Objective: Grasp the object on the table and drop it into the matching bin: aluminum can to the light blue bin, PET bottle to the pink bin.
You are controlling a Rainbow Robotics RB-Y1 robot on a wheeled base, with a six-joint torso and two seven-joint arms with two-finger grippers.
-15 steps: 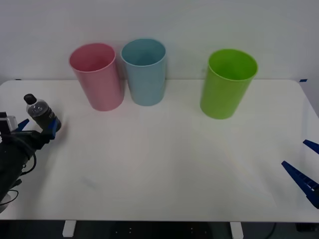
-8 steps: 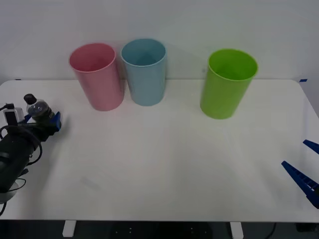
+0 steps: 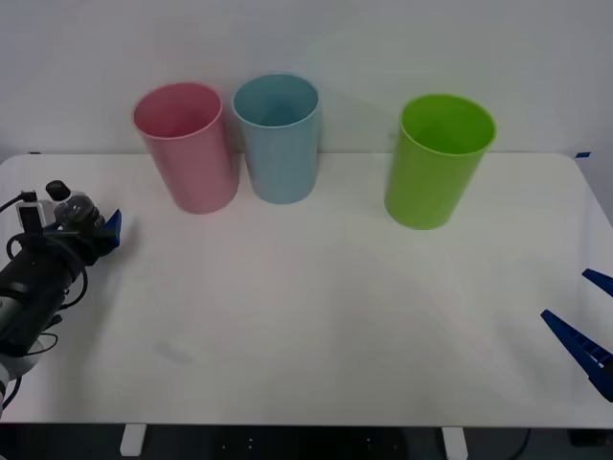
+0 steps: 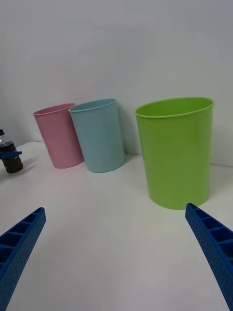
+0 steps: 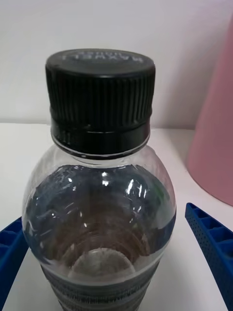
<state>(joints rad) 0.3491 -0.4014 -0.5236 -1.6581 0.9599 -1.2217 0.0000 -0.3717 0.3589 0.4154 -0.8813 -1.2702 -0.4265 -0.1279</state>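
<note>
At lower right, the right gripper (image 3: 582, 324) is parked with its jaws apart. At left, the bottle (image 3: 77, 213) is flanked by the left gripper (image 3: 88, 233), not yet clamped; the pink bin (image 3: 187, 149), its target, is set farther back

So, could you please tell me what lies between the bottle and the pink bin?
Nothing: in the front view, bare white table runs from the bottle, between the left hand's open fingers, to the pink bin.

glossy clear plastic bottle (image 5: 99, 218), ribbed cap (image 5: 100, 92)
</note>
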